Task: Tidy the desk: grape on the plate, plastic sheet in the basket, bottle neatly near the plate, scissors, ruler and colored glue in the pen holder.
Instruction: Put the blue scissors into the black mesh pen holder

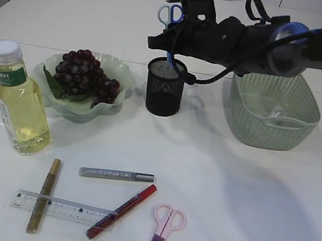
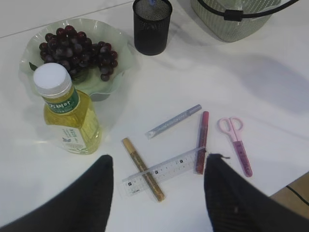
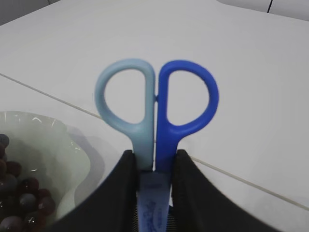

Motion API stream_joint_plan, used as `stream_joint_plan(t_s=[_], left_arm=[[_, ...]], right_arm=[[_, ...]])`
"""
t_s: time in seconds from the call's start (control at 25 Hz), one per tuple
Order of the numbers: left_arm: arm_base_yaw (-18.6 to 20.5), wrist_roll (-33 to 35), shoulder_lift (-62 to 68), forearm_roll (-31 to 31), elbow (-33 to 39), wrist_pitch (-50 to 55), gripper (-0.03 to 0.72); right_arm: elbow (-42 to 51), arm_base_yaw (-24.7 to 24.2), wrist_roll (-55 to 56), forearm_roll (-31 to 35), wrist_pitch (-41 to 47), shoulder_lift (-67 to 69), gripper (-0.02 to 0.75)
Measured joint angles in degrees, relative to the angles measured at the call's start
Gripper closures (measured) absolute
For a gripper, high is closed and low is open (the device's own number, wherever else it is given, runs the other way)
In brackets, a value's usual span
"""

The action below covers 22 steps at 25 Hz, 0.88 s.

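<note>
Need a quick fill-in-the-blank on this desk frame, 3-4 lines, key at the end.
1. The right hand holds the blue-handled scissors above the black mesh ____.
2. The dark grapes lie on the pale green ____.
3. The clear plastic ruler lies across the ____ glitter glue pen.
4. The pink scissors lie on the white ____.

Missing words: pen holder; plate; gold; table

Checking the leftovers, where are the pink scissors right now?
The pink scissors lie flat at the table's front edge in the exterior view, right of the red glue pen.
</note>
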Motion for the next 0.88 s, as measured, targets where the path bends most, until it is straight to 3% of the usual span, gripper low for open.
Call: stream_joint_plan(t_s=[0.88], left_arm=[[0.0, 0.0, 0.0, -0.1, 0.0, 0.0, 0.253]], right_arm=[[0.0, 0.0, 0.3, 4.1, 6.1, 0.0, 0.539]])
